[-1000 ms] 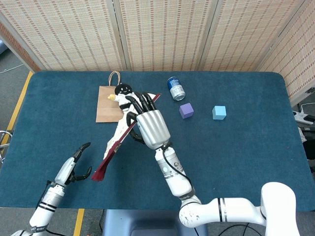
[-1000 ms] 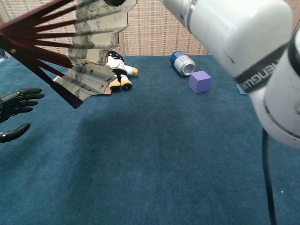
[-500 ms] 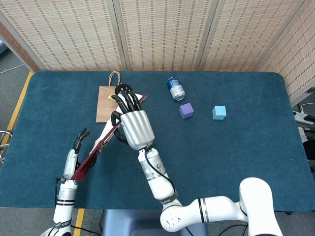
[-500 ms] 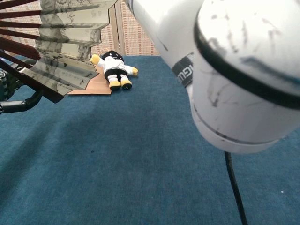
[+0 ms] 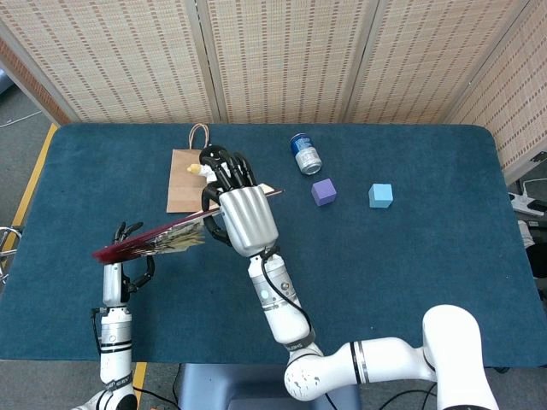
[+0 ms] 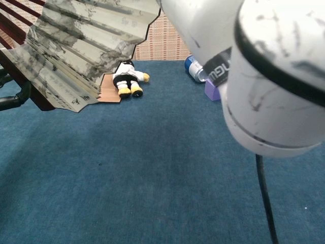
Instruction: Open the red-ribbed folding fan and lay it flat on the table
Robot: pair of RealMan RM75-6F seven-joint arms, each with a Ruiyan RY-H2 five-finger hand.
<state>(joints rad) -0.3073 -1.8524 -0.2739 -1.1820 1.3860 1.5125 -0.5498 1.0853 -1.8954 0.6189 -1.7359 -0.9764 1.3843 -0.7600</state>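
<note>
The right hand (image 5: 246,218) grips the folding fan (image 5: 162,237) near its upper end, fingers curled around the red ribs. The fan is held in the air above the counter (image 5: 410,248), partly spread; the chest view shows its grey ink-painted leaf (image 6: 86,48) fanned out. The left hand (image 5: 126,256) touches the fan's lower end; whether it grips cannot be determined. A paper bag (image 5: 184,179), plush doll (image 6: 127,79), can (image 5: 304,154) and two cubes lie beyond.
</note>
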